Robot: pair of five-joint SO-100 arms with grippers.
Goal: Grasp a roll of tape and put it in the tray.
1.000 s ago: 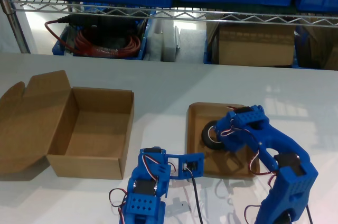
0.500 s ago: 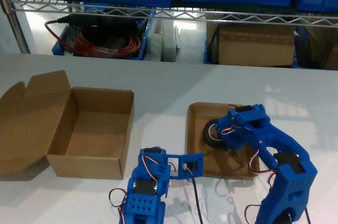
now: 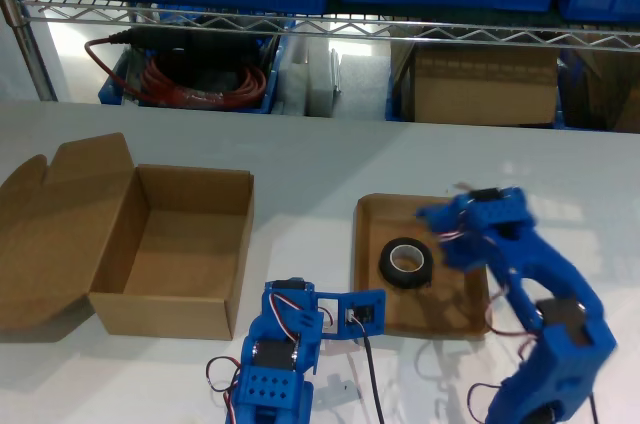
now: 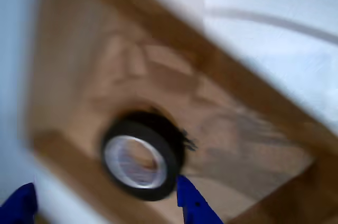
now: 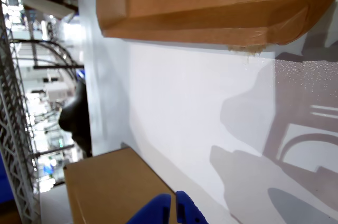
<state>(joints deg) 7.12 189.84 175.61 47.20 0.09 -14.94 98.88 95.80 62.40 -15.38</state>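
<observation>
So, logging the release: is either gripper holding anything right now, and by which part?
Nothing is held. The black tape roll lies free in the shallow brown cardboard tray; my first gripper is open, my second gripper shut on nothing.

The first gripper no longer clamps the roll of tape: it is lifted off and swung toward the exterior view's right, motion-blurred, with its jaws apart and empty. The roll, earlier held at the gripper's tip and partly hidden, now lies flat and fully visible inside the tray, free of the arm, its pale core showing in the first wrist view.
</observation>
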